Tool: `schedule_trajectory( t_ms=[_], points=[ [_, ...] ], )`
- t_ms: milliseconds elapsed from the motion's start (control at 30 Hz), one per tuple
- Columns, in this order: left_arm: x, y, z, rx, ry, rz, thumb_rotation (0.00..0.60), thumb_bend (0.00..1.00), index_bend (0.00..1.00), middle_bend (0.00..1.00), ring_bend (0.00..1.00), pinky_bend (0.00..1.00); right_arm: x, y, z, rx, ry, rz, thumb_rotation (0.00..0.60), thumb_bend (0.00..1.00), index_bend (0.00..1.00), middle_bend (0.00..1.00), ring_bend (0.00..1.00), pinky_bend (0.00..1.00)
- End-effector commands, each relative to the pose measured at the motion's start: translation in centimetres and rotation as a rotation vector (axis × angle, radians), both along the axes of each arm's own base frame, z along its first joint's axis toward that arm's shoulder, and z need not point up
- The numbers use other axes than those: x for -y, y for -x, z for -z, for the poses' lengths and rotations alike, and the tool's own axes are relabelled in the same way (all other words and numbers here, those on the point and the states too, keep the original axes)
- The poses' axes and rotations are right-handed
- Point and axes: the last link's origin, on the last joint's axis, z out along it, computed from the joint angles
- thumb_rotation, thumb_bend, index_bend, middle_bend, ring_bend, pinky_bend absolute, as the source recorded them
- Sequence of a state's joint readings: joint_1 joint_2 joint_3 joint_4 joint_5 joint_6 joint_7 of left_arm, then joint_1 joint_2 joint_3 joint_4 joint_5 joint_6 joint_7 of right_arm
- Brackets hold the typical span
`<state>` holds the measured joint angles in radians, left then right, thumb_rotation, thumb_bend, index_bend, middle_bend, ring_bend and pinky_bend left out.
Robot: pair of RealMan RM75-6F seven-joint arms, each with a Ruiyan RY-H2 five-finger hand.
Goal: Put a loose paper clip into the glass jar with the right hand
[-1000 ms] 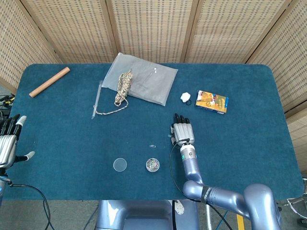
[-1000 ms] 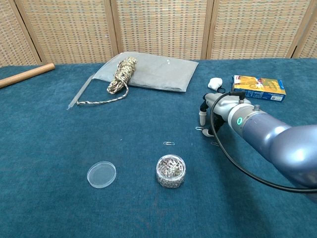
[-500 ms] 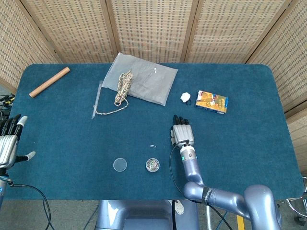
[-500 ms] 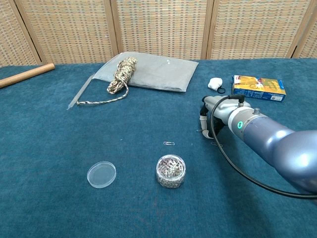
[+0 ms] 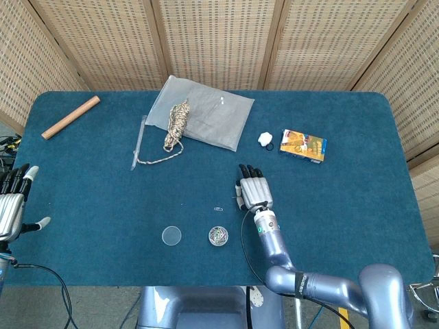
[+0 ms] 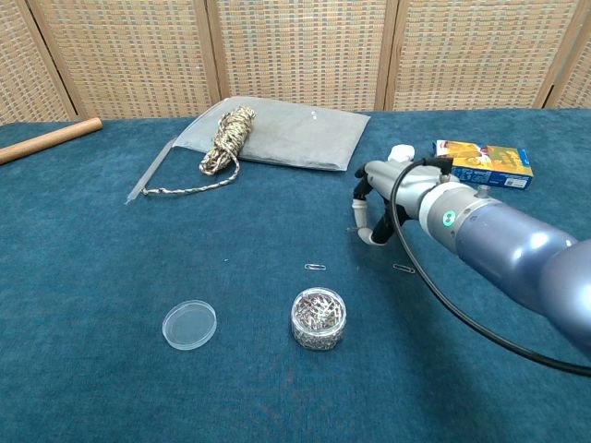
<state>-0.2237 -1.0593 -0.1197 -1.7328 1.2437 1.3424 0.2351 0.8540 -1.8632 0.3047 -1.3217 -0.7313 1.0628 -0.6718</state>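
A short glass jar (image 6: 319, 318) (image 5: 218, 236) filled with paper clips stands open near the table's front edge. One loose paper clip (image 6: 315, 268) (image 5: 219, 208) lies just behind it, and a second clip (image 6: 404, 269) lies further right. My right hand (image 6: 374, 208) (image 5: 252, 186) hovers low over the cloth to the right of and behind the first clip, its thumb and forefinger pinched together, holding a paper clip. My left hand (image 5: 12, 202) hovers at the table's left edge, fingers spread and empty; the chest view does not show it.
The jar's clear lid (image 6: 189, 325) lies left of the jar. A rope coil (image 6: 225, 138) on a grey pouch (image 6: 286, 134), a wooden dowel (image 6: 48, 140), a white lump (image 6: 401, 152) and a small colourful box (image 6: 484, 162) sit at the back.
My right hand has moved left and slightly away from me, towards the loose clip behind the jar. The left hand has barely moved.
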Motion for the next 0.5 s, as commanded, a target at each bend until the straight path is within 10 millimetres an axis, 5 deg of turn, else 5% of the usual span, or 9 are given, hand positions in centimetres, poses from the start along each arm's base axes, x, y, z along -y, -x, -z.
schedule_trajectory(
  t_ms=[33,500],
  points=[
    [0.0,0.0,0.0,0.001,0.002,0.001,0.6,0.0,0.0,0.0,0.0,0.0,-1.5,-1.5,-2.2,0.052,-0.017,-0.119,0.6,0.43,0.68,0.06,0.0,0.1],
    [0.2,-0.2,0.1,0.007,0.01,0.012,0.6,0.0,0.0,0.0,0.0,0.0,-7.2,-3.2,-1.8,-0.005,-0.193,-0.4,0.6,0.43,0.68,0.07,0.0,0.1]
  ],
)
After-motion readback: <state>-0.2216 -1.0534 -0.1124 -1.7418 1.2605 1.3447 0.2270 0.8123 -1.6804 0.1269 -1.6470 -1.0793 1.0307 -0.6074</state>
